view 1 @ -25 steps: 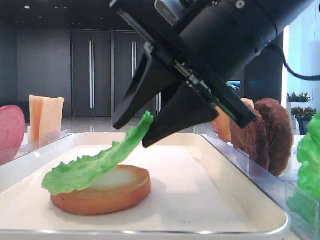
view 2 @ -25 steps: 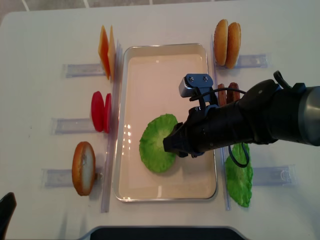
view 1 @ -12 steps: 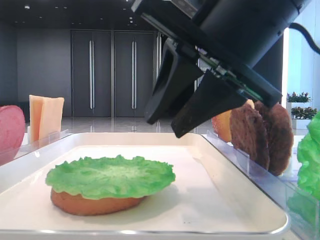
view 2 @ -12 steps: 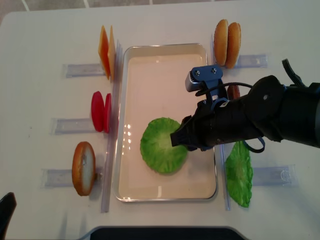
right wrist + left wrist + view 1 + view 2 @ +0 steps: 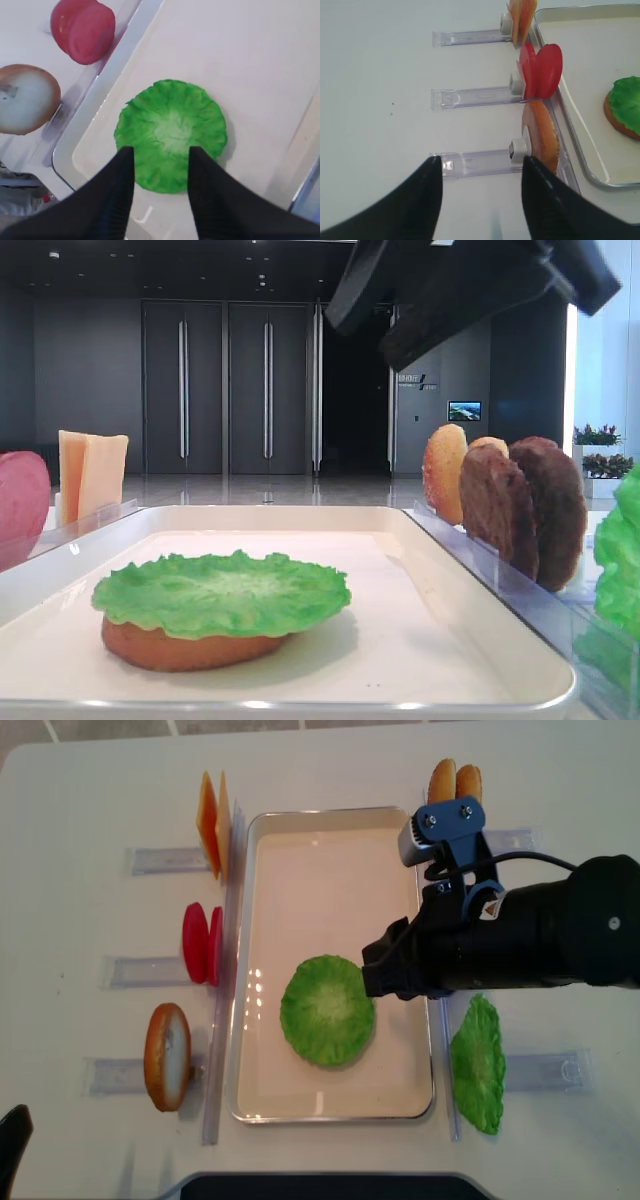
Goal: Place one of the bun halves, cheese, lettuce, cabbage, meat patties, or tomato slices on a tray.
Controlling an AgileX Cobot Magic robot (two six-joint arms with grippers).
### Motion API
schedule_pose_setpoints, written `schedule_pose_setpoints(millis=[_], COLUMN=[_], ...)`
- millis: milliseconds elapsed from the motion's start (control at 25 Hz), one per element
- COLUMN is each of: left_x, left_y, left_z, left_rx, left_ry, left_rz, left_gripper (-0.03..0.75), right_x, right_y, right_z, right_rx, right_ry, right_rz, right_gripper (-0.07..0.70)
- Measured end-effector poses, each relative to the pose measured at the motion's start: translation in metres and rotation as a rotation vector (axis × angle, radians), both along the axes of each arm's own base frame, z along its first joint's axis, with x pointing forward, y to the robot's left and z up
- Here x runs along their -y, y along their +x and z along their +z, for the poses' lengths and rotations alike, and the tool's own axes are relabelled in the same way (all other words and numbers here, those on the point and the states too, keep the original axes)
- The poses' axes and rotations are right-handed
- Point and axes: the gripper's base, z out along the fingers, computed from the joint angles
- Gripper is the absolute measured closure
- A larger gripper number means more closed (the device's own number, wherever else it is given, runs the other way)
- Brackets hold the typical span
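A green lettuce leaf lies flat on a bun half in the front part of the white tray. My right gripper hangs well above the leaf's right edge, open, with nothing between its black fingers. In the low side view only its fingertips show at the top. My left gripper is open and empty over the bare table, just left of a bun half standing on edge in its clear holder.
Left of the tray stand cheese, tomato slices and a bun half in clear dividers. On the right stand two bun halves, meat patties and another lettuce leaf.
The right gripper let go of the lettuce, which dropped flat onto the bun half. The gripper then rose and drew back to the right.
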Motion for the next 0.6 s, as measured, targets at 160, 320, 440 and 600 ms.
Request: schedule_pose_setpoints(millis=[160, 320, 440, 600], left_x=[0.0, 0.0, 0.0, 0.0], left_y=[0.0, 0.0, 0.0, 0.0], left_z=[0.0, 0.0, 0.0, 0.0], left_rx=[0.0, 0.0, 0.0, 0.0], left_ry=[0.0, 0.0, 0.0, 0.0], left_rz=[0.0, 0.0, 0.0, 0.0], left_gripper=[0.325, 0.325, 0.325, 0.325], right_x=[0.022, 0.063, 0.096, 0.136], right_y=[-0.016, -0.026, -0.034, -0.049], right_z=[0.012, 0.021, 0.031, 0.049], right_rx=[-0.065, -0.122, -0.157, -0.17], right_ry=[-0.109, -0.302, -0.416, -0.481], right_rz=[-0.038, -0.15, -0.235, -0.372], right_gripper=[0.36, 0.389, 0.393, 0.393])
